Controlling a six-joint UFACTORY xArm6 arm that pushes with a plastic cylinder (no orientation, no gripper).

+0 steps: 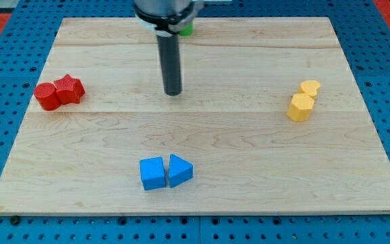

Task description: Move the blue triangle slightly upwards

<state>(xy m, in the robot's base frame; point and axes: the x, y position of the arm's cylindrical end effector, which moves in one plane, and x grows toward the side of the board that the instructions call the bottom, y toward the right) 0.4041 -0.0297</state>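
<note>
The blue triangle lies on the wooden board near the view's bottom, left of centre. It touches a blue cube on its left side. My tip is on the board well above the triangle, toward the view's top, with bare wood between them. The dark rod rises from the tip to the arm at the top edge of the view.
Two red blocks sit together at the view's left. Two yellow blocks sit together at the view's right. A green block peeks out behind the arm at the top. Blue pegboard surrounds the board.
</note>
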